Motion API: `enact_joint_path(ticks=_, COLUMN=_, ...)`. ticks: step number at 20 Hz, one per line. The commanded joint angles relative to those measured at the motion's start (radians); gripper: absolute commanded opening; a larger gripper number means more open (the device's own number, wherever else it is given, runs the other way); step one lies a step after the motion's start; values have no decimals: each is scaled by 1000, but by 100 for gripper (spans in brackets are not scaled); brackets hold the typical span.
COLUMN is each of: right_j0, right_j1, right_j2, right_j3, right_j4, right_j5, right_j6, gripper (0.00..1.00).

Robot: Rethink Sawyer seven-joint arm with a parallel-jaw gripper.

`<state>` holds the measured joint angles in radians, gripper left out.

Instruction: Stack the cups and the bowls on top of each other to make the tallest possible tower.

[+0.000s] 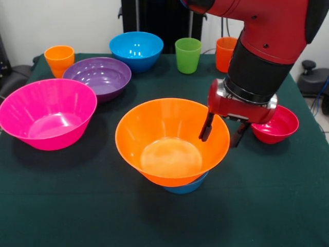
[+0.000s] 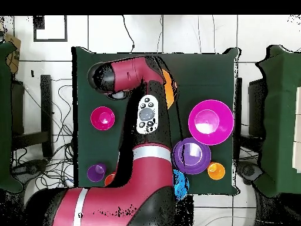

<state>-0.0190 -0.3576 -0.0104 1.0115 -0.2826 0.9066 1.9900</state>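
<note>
The large orange bowl (image 1: 172, 141) sits on the small light-blue bowl (image 1: 187, 186) at the table's middle; the orange bowl is empty. In the overhead view only a sliver of it (image 2: 168, 88) shows beside the arm. My gripper (image 1: 222, 133) is open and straddles the orange bowl's right rim, with one finger (image 1: 206, 127) inside and the other outside. The small red bowl (image 1: 277, 124) is just right of the gripper. The red-orange cup (image 1: 226, 54), green cup (image 1: 187, 55) and yellow-orange cup (image 1: 59, 59) stand at the back. The purple cup (image 2: 96, 172) shows only overhead.
The large pink bowl (image 1: 47, 114) stands at the left, the medium purple bowl (image 1: 97, 76) behind it, and the medium blue bowl (image 1: 136, 50) at the back. The arm (image 2: 138, 123) covers much of the table overhead.
</note>
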Motion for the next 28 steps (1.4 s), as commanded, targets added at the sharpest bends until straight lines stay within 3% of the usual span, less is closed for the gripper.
enact_joint_path(ticks=1, right_j0=30, right_j1=44, right_j2=7, right_j3=66, right_j4=-98, right_j5=-60, right_j6=-34, gripper=100)
enact_joint_path(ticks=22, right_j0=46, right_j1=31, right_j2=-2, right_j3=91, right_j4=-51, right_j5=-39, right_j6=-5, gripper=100)
enact_joint_path(ticks=23, right_j0=46, right_j1=32, right_j2=-2, right_j3=90, right_j4=-50, right_j5=-39, right_j6=-4, gripper=0)
enact_joint_path(ticks=28, right_j0=51, right_j1=35, right_j2=-6, right_j3=83, right_j4=-46, right_j5=-29, right_j6=7, gripper=0)
